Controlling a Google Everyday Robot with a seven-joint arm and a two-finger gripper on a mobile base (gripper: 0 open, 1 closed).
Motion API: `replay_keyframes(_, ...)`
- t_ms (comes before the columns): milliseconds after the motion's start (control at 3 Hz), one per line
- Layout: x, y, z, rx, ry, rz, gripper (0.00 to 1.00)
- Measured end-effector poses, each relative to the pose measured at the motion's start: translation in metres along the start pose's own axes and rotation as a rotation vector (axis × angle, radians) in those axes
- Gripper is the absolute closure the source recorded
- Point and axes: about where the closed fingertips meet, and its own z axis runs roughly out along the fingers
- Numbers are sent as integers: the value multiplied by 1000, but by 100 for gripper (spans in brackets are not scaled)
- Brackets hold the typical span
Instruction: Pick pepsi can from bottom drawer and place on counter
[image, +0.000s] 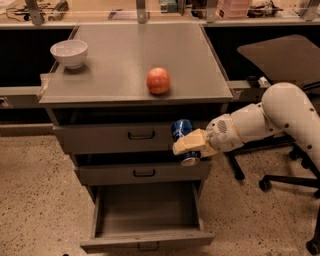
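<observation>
My gripper (189, 144) is shut on the pepsi can (182, 131), a small blue can held tilted in front of the top drawer, right of its handle and below the counter edge. The white arm reaches in from the right. The bottom drawer (147, 239) stands pulled out and shows an empty grey box. The counter (120, 65) is the broad grey top above, with a red-orange apple (158, 80) near its front right.
A white bowl (69, 52) sits at the counter's left rear. A dark brown table (282, 55) on a stand and a chair base (290, 182) are to the right. The two upper drawers (140, 135) are closed. Speckled floor surrounds the cabinet.
</observation>
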Motion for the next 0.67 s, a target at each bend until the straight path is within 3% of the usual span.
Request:
replay_keyframes(333,35,-16,-23,-152,-3,-5,100)
replay_keyframes(667,91,-48,-74,-397,-16,6,100)
